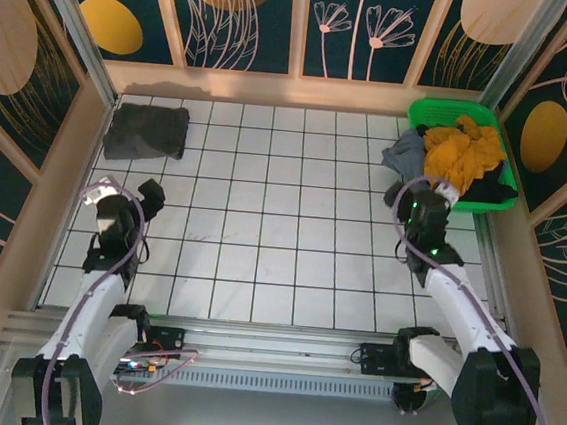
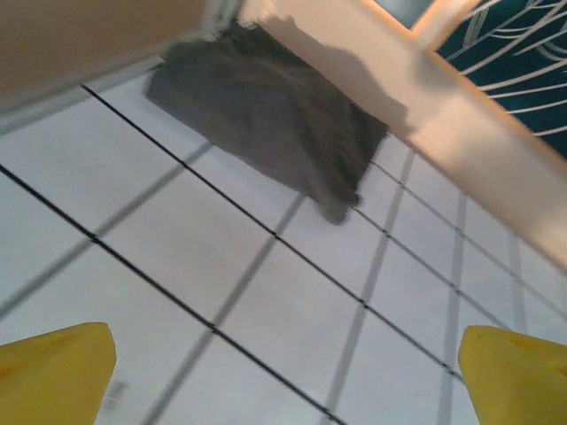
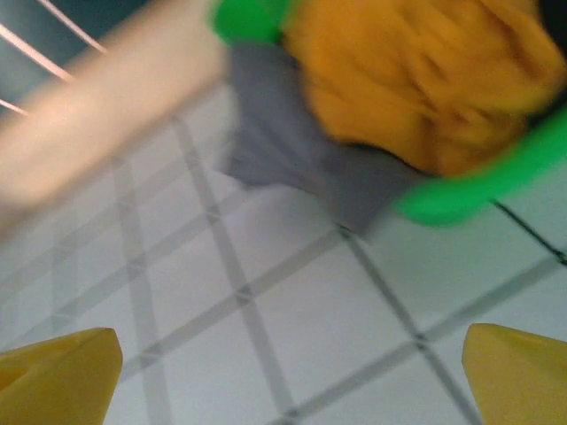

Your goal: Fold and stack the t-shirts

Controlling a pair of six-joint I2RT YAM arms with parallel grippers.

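A folded dark charcoal-grey t-shirt (image 1: pixel 147 131) lies at the table's far left corner, and in the left wrist view this t-shirt (image 2: pixel 266 111) sits ahead of the fingers. My left gripper (image 1: pixel 135 190) is a little nearer than it, open over bare tiles, with its yellow fingertips (image 2: pixel 55 372) far apart. A mustard-yellow t-shirt (image 1: pixel 465 153) is heaped in the green basket (image 1: pixel 452 112), with a lighter grey t-shirt (image 1: pixel 406 154) hanging over the basket's left rim. My right gripper (image 1: pixel 439 190) hovers just in front of that basket, open, nothing between its fingertips (image 3: pixel 509 372).
Wooden-framed patterned walls enclose the white tiled table (image 1: pixel 282 222) on three sides. The green basket (image 3: pixel 469 186) stands in the far right corner, with a black cloth (image 1: pixel 496 196) at its near right edge. In the right wrist view the lighter grey t-shirt (image 3: pixel 301 150) drapes onto the tiles.
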